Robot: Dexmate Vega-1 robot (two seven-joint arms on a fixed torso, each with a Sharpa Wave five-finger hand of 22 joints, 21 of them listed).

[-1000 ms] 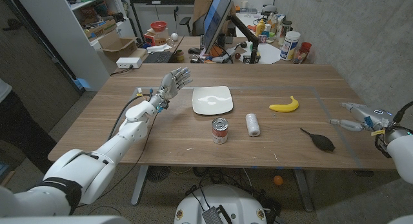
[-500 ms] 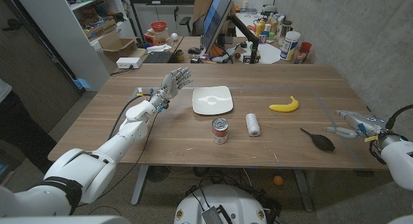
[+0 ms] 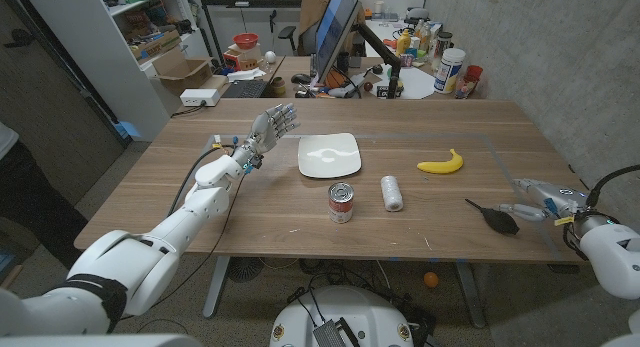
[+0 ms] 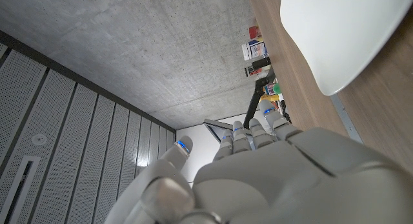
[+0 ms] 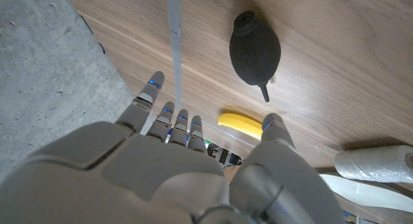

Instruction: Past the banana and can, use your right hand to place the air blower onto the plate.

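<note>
Just ahead of the spread, empty right hand (image 3: 540,200), the air blower (image 3: 498,219) lies on the bench (image 3: 270,212), its nozzle pointing away from the fingertips.

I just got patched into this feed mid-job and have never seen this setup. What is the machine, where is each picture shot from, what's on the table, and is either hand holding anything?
It is a two-armed robot with humanlike hands at a wooden table. The wide picture comes from its head, looking down. The other two come from cameras on each wrist, looking along the palm of that hand, so they appear turned.

On the table: a white plate, a can, a spool of white thread, a banana and a black air blower.

The left hand is raised beside the plate, fingers apart, holding nothing. The right hand is open next to the air blower, not gripping it.
</note>
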